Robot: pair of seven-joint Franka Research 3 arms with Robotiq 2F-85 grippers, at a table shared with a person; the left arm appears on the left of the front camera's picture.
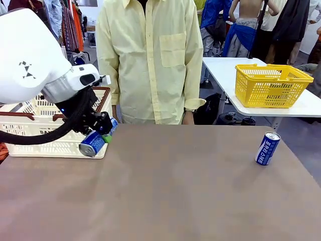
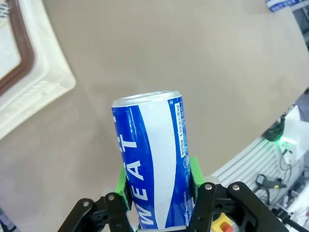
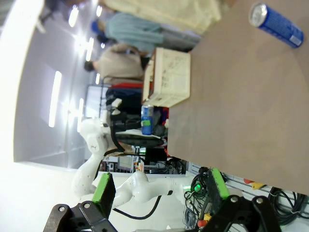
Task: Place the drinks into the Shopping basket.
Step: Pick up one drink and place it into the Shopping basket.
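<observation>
Blue slim metal can [image 1: 93, 143], clamped tilted in the left gripper [image 1: 102, 134], hangs just beside the cream slotted plastic crate [image 1: 30, 128], seemingly ready for loading; right gripper [image 3: 159, 188] gapes wide, empty.

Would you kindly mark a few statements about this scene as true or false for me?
The left pincer is shut on a blue can. True.
That can already lies inside the cream basket. False: it is held over the brown table, beside the basket.
A second blue can stands on the table. True.
The right pincer grips a can. False: it is open and empty.
The yellow basket sits on the brown table. False: it sits on a separate white table.
</observation>
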